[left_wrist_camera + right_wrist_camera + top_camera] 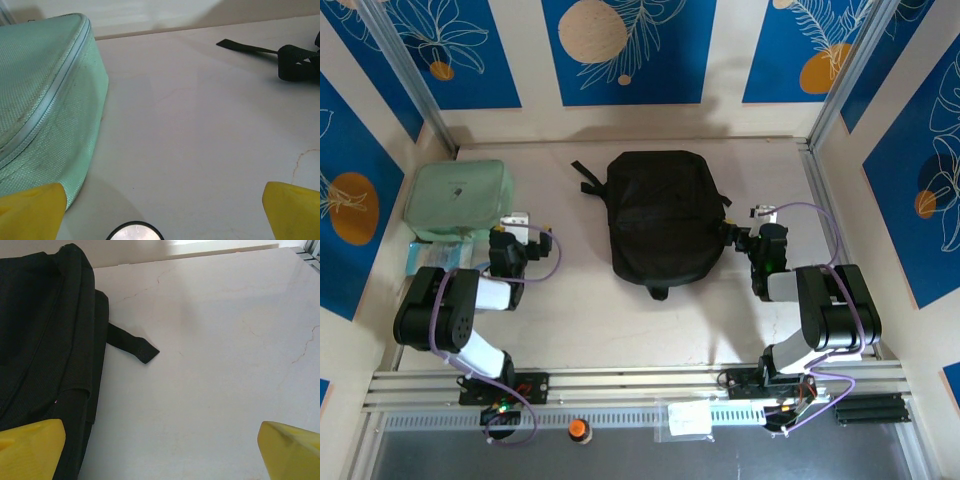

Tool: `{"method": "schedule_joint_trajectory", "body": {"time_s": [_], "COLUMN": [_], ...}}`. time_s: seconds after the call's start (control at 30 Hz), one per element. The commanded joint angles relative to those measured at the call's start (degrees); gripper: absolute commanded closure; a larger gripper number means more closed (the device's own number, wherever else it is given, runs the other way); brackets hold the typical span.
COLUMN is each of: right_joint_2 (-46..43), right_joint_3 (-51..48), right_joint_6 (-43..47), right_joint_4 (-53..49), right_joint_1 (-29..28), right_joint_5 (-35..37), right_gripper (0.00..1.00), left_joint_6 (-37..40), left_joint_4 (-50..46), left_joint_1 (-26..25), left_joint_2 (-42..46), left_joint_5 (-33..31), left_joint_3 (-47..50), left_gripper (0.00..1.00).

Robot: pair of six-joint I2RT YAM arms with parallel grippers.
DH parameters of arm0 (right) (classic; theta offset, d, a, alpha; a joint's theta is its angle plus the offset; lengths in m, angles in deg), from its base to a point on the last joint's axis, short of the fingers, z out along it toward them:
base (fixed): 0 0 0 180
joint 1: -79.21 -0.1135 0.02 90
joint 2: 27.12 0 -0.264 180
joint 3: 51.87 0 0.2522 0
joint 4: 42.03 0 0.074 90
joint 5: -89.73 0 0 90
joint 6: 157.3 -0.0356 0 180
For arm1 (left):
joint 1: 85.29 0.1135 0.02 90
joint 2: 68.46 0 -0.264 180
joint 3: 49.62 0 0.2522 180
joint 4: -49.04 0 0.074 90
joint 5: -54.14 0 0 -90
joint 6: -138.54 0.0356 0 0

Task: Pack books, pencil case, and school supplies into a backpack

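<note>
Backpack (662, 218) right of soft case (454, 196)

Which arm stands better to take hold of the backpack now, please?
Right, probably: the right claw, open, stands just beside the backpack, at its right edge; the left claw, also open, is next to the mint-green case, farther away.

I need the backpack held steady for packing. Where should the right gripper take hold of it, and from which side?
Probably its right side edge, approached low from the right. The backpack lies flat, so its broad top gives little to pinch; that raised edge faces the open right gripper. The strap tab beside it lies flat, harder to catch.
</note>
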Motion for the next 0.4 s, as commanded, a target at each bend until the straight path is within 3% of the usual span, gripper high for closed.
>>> {"method": "schedule_joint_trajectory", "body": {"time_s": [0.0,0.37], "right_joint_2": [0.1,0.1], "right_joint_3": [1.1,1.1], "right_joint_6": [-0.4,-0.4], "right_joint_4": [0.4,0.4], "right_joint_1": [0.2,0.2], "right_joint_5": [-0.1,0.0], "right_gripper": [0.01,0.01], "left_joint_6": [0.7,0.6], "left_joint_4": [-2.6,-2.4], "left_joint_1": [0.5,0.5], "left_joint_2": [-0.1,-0.1], "left_joint_5": [3.5,3.7], "left_joint_3": [-2.0,-1.8], "left_gripper": [0.00,0.00]}}
